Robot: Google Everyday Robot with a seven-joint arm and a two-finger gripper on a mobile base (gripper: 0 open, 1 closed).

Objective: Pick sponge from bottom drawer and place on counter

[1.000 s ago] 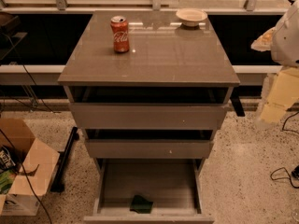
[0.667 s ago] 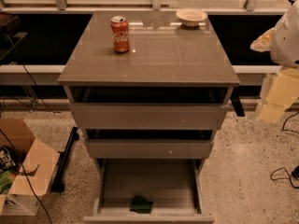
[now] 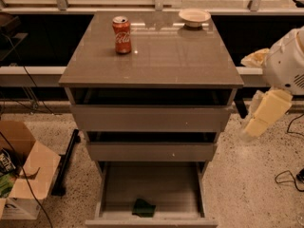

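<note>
The dark green sponge [image 3: 143, 207] lies on the floor of the bottom drawer [image 3: 156, 184], near its front panel and a little left of centre. The drawer is pulled open. The counter [image 3: 156, 56] is the glossy grey-brown cabinet top above it. My gripper [image 3: 255, 124] hangs at the right of the cabinet, higher than the counter. It is well above and to the right of the sponge and holds nothing that I can see.
A red soda can [image 3: 122, 34] stands at the counter's back left and a pale bowl [image 3: 194, 17] at its back right. Two upper drawers [image 3: 151, 118] stand slightly open. A cardboard box [image 3: 23, 177] sits on the floor at left. Cables [image 3: 287, 177] lie at right.
</note>
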